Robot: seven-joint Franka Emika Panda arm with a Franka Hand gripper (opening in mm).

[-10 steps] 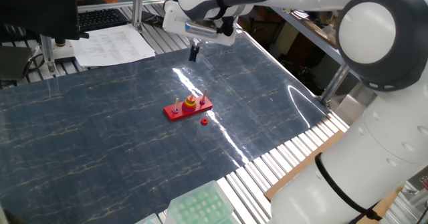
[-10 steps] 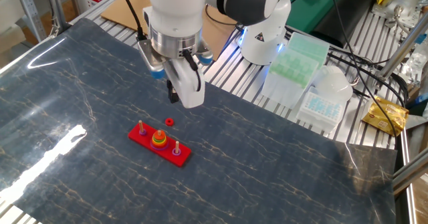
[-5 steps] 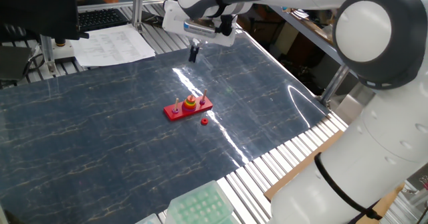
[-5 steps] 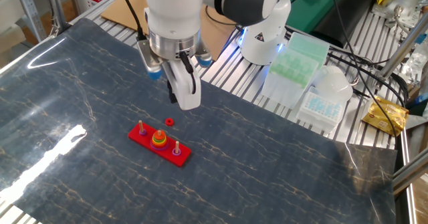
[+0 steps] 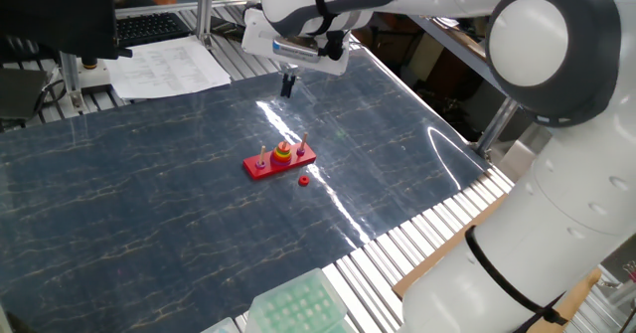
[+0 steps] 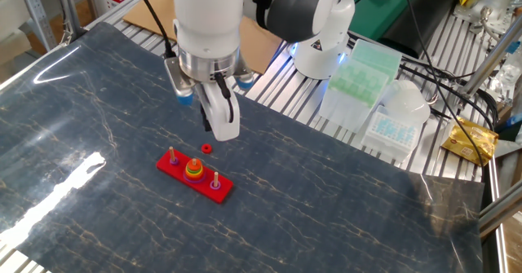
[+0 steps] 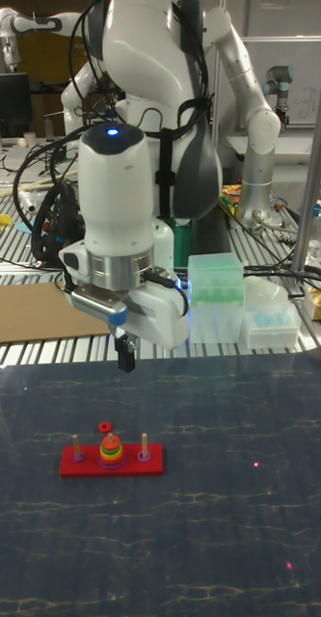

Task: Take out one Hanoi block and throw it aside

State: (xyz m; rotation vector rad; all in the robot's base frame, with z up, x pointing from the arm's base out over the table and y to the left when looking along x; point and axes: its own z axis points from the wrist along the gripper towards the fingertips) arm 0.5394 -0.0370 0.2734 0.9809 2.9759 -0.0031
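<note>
Our tool (image 7: 126,363) hangs above the worktop (image 6: 326,208) with its fingers together, holding nothing. The Hanoi block (image 6: 206,148) lies flat on the worktop just beside the red pegged base (image 6: 175,169), apart from the stacked discs (image 6: 194,169).

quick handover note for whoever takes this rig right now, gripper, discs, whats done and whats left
Gripper: in the air behind the pegged base, looks shut, holding nothing.
Orange-red disc: on top of the stack on the middle peg.
Small red disc: loose on the table beside the base.
Done: apparently nothing on the orange-red disc.
Left: grasp it, lift it off the peg, toss it aside.
</note>
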